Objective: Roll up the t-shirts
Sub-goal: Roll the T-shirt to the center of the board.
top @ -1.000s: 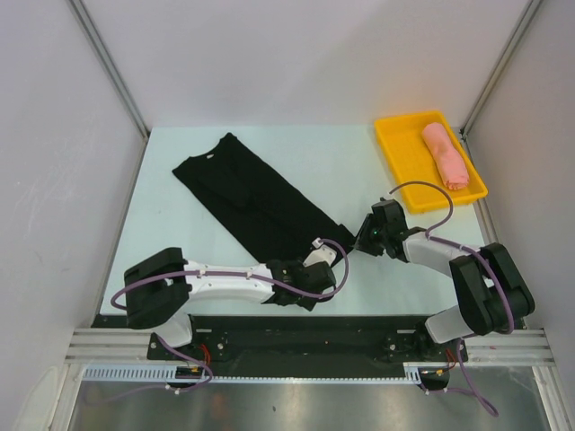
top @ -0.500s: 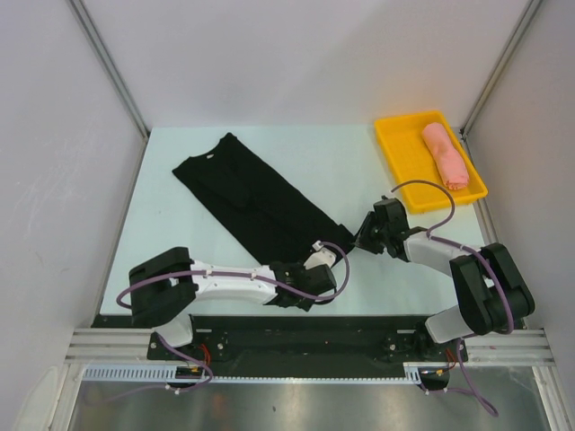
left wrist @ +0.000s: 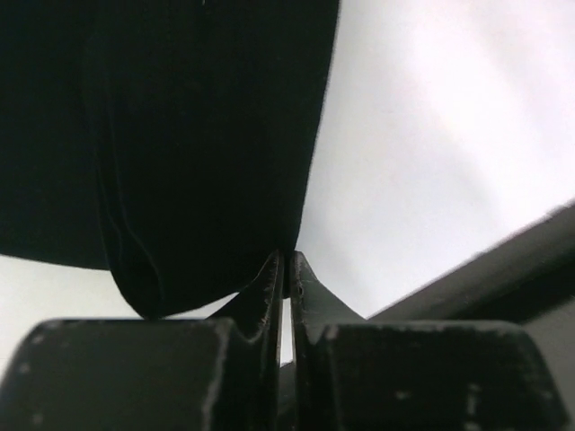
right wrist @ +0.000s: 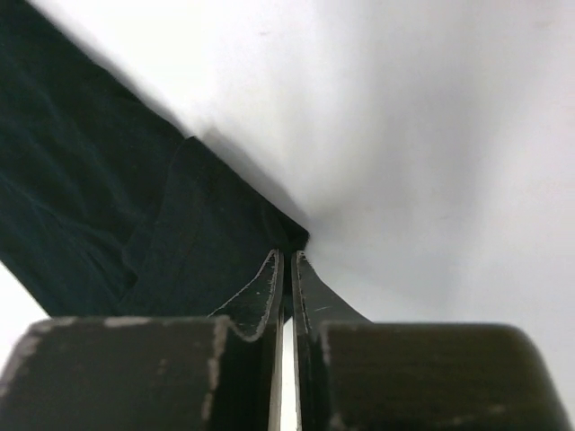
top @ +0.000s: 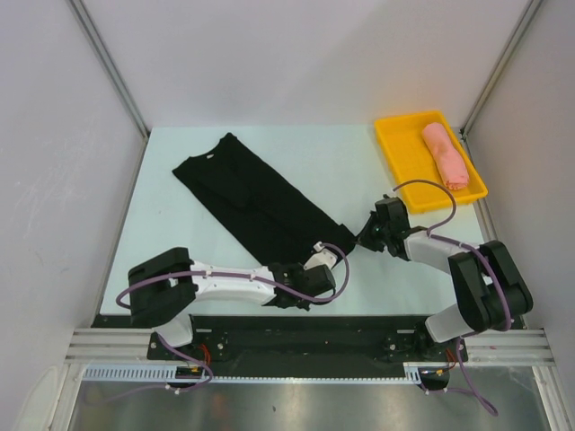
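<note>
A black t-shirt [top: 252, 197], folded into a long strip, lies flat and slants from the back left toward the middle of the table. My left gripper [top: 304, 260] is shut on the near corner of its hem; in the left wrist view the jaws [left wrist: 286, 262] pinch the edge of the black cloth [left wrist: 180, 135]. My right gripper [top: 353, 235] is shut on the hem's right corner, seen in the right wrist view as the gripper [right wrist: 287, 254] nipping the tip of the black cloth [right wrist: 90, 206]. A salmon-pink rolled t-shirt [top: 445, 154] lies in the tray.
The yellow plastic tray [top: 400, 153] stands at the back right corner, close to the right wall. Both arms reach low over the near half of the pale table [top: 341, 162]. Walls enclose the table on three sides.
Both grippers have closed on the black shirt's near hem, left on the near corner, right on the right corner. The right gripper edged slightly toward the back right.
</note>
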`<action>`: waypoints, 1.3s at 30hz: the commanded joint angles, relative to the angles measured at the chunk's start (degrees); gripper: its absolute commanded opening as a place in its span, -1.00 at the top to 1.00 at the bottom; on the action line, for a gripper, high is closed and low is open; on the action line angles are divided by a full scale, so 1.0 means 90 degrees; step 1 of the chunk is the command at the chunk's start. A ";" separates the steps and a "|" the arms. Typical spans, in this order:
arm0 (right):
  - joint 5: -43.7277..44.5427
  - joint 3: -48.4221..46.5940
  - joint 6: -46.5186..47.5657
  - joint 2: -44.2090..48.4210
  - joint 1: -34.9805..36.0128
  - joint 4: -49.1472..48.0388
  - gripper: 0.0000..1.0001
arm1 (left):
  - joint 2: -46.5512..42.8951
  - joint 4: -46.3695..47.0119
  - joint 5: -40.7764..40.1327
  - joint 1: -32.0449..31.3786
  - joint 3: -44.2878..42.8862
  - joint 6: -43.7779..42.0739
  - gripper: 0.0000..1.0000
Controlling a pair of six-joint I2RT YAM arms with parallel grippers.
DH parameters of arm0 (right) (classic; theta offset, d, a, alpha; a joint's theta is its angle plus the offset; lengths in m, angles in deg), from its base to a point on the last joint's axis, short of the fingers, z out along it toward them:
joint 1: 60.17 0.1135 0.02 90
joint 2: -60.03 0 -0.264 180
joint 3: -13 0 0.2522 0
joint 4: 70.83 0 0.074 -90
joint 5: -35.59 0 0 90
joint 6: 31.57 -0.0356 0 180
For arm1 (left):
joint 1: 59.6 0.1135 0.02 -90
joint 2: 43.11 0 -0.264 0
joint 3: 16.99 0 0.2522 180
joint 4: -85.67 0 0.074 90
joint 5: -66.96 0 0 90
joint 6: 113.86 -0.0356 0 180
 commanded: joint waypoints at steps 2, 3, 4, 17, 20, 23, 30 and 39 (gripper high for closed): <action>0.0529 -0.0059 0.0240 0.0551 -0.0192 0.0748 0.99 | -0.0534 0.0992 0.0938 -0.0120 0.0234 -0.0126 0.92; 0.0531 -0.0069 0.0337 0.0649 -0.0202 0.0886 0.99 | -0.0621 0.1080 0.1006 -0.0130 0.0263 -0.0097 0.92; 0.0714 -0.0079 0.0386 0.0795 -0.0212 0.0984 1.00 | -0.0651 0.1236 0.1162 -0.0130 0.0293 -0.0068 0.93; 0.0941 -0.0605 0.0523 0.0845 -0.0182 0.1893 0.97 | -0.1129 0.2155 0.1885 0.0016 0.1073 0.0625 0.97; 0.0941 -0.0820 0.0465 0.0757 -0.0095 0.1932 0.93 | -0.1382 0.2565 0.2139 0.0250 0.1424 0.0801 0.97; 0.0902 -0.1055 0.0396 0.0591 -0.0007 0.1932 0.87 | -0.1617 0.3004 0.2578 0.0543 0.1747 0.0938 0.97; 0.0873 -0.1446 0.0201 0.0162 0.0218 0.1912 0.79 | -0.1920 0.3434 0.3184 0.1061 0.2197 0.1104 0.97; 0.0921 -0.1709 0.0113 -0.0210 0.0326 0.1805 0.81 | -0.2048 0.3767 0.3565 0.1666 0.2714 0.1446 0.97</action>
